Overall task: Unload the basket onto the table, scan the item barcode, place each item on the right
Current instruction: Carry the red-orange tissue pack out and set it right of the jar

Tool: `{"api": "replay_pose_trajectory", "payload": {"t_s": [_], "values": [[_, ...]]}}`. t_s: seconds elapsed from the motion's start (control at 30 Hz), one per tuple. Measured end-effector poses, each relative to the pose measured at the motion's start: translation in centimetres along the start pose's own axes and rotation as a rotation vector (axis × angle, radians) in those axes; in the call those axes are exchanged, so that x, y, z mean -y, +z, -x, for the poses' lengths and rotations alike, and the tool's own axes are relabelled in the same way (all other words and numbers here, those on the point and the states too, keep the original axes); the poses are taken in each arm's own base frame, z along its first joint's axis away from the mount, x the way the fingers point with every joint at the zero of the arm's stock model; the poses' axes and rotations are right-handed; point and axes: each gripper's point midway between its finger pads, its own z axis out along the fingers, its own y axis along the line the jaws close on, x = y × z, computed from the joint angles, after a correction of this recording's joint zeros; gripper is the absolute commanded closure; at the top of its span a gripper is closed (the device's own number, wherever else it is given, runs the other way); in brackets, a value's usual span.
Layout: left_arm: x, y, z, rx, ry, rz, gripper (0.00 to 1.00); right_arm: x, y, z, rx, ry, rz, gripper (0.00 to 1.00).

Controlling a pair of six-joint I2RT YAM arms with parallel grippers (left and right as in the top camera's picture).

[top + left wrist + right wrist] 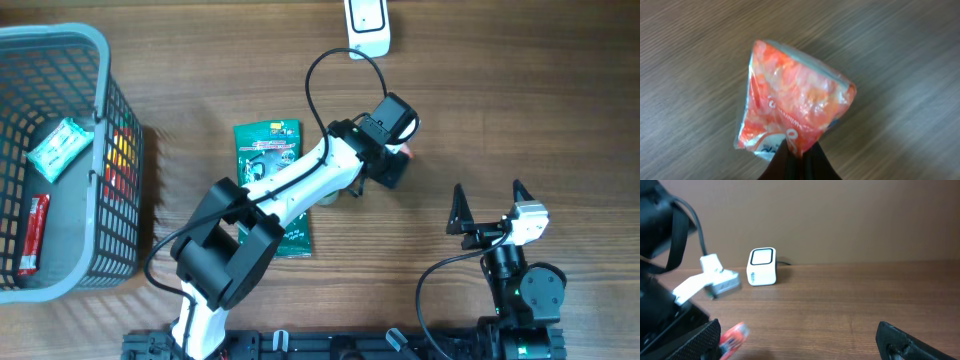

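Now — left fingers (pixel 777 167) tight on orange packet (pixel 795 105); right fingers (pixel 905 342) wide apart, empty.

I can read no text. White lettering on the orange packet (pixel 795 107) is blurred; print on the green packet (pixel 268 150) and scanner (pixel 762 267) is too small.

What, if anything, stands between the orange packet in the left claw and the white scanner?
Nothing visible on the table does: the left claw pinches the orange packet, and only bare wood lies between it and the scanner.
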Motion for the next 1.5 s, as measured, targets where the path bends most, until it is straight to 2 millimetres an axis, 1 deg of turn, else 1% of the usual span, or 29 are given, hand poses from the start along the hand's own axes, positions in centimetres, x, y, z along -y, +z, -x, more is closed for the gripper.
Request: {"api": "replay_pose_trajectory", "payload": {"t_s": [0.03, 0.07, 0.1, 0.13, 0.17, 0.23, 0.27, 0.3, 0.33, 0.37, 0.4, 0.43, 0.57, 0.77, 0.83, 0.93, 1.03, 1.07, 1.1, 1.13, 1.17, 1.2, 1.23, 1.27, 1.3, 1.37, 1.4, 1.43, 1.5], "values": [[-0.8, 0.1, -0.9, -0.033, -0.001, 0.041, 0.96, 0.0, 0.0, 0.0, 0.000, 0.000, 0.000, 0.00], [-2.7, -0.1, -2.2, -0.082, 0.000, 0.149, 0.96, 0.0, 0.0, 0.0, 0.000, 0.000, 0.000, 0.00], [-3.3, -0.3, -2.4, -0.088, 0.002, 0.182, 0.89, 0.0, 0.0, 0.0, 0.000, 0.000, 0.000, 0.00], [-3.9, -0.4, -2.9, -0.107, 0.006, 0.216, 0.71, 0.0, 0.0, 0.0, 0.000, 0.000, 0.000, 0.00], [-4.2, -0.5, -3.0, -0.112, 0.013, 0.232, 0.59, 0.0, 0.0, 0.0, 0.000, 0.000, 0.000, 0.00], [-4.4, -0.6, -2.9, -0.109, 0.015, 0.245, 0.48, 0.0, 0.0, 0.0, 0.000, 0.000, 0.000, 0.00], [-4.4, -0.6, -2.9, -0.109, 0.016, 0.247, 0.29, 0.0, 0.0, 0.0, 0.000, 0.000, 0.000, 0.00], [-4.4, -0.5, -2.9, -0.109, 0.018, 0.242, 0.29, 0.0, 0.0, 0.0, 0.000, 0.000, 0.000, 0.00], [-4.2, -0.5, -2.9, -0.110, 0.018, 0.232, 0.36, 0.0, 0.0, 0.0, 0.000, 0.000, 0.000, 0.00], [-4.1, -0.5, -2.9, -0.109, 0.017, 0.225, 0.62, 0.0, 0.0, 0.0, 0.000, 0.000, 0.000, 0.00], [-3.9, -0.6, -2.7, -0.100, 0.018, 0.214, 0.83, 0.0, 0.0, 0.0, 0.000, 0.000, 0.000, 0.00], [-3.7, -0.7, -2.4, -0.088, 0.016, 0.210, 0.96, 0.0, 0.0, 0.0, 0.000, 0.000, 0.000, 0.00], [-3.2, -1.5, -1.1, -0.033, 0.016, 0.189, 0.96, 0.0, 0.0, 0.0, 0.000, 0.000, 0.000, 0.00], [-3.3, -1.4, -1.0, -0.029, 0.014, 0.189, 0.96, 0.0, 0.0, 0.0, 0.000, 0.000, 0.000, 0.00], [-3.5, -0.4, -1.5, -0.054, 0.010, 0.183, 0.96, 0.0, 0.0, 0.0, 0.000, 0.000, 0.000, 0.00], [-3.5, 2.3, -2.7, -0.108, 0.004, 0.156, 0.96, 0.0, 0.0, 0.0, 0.000, 0.000, 0.000, 0.00], [-3.4, 2.3, -2.7, -0.107, 0.000, 0.145, 0.96, 0.0, 0.0, 0.0, 0.000, 0.000, 0.000, 0.00], [-3.4, 2.3, -2.7, -0.108, 0.000, 0.143, 0.91, 0.0, 0.0, 0.0, 0.000, 0.000, 0.000, 0.00], [-3.4, 2.2, -2.6, -0.108, -0.004, 0.143, 0.67, 0.0, 0.0, 0.0, 0.000, 0.000, 0.000, 0.00], [-3.3, 2.1, -2.5, -0.106, -0.013, 0.139, 0.37, 0.0, 0.0, 0.0, 0.000, 0.000, 0.000, 0.00], [-3.2, 1.9, -2.4, -0.107, -0.016, 0.139, 0.13, 0.0, 0.0, 0.0, 0.000, 0.000, 0.000, 0.00], [-3.1, 1.5, -2.1, -0.100, -0.016, 0.135, 0.00, 0.0, 0.0, 0.0, 0.000, 0.000, 0.000, 0.00], [-2.7, 0.3, -1.0, -0.065, -0.018, 0.128, 0.00, 0.0, 0.0, 0.0, 0.000, 0.000, 0.000, 0.00], [-2.3, -1.7, 0.8, -0.003, -0.015, 0.124, 0.00, 0.0, 0.0, 0.0, 0.000, 0.000, 0.000, 0.00], [-1.9, -5.1, 3.3, 0.098, -0.016, 0.128, 0.00, 0.0, 0.0, 0.0, 0.000, 0.000, 0.000, 0.00], [-1.7, -12.0, 6.4, 0.272, -0.018, 0.156, 0.00, 0.0, 0.0, 0.0, 0.000, 0.000, 0.000, 0.00], [-2.0, -15.3, 7.3, 0.349, -0.026, 0.187, 0.00, 0.0, 0.0, 0.0, 0.000, 0.000, 0.000, 0.00], [-2.9, -19.5, 8.0, 0.441, -0.045, 0.235, 0.00, 0.0, 0.0, 0.0, 0.000, 0.000, 0.000, 0.00], [-5.1, -25.1, 8.3, 0.560, -0.097, 0.329, 0.00, 0.0, 0.0, 0.0, 0.000, 0.000, 0.000, 0.00]]}}
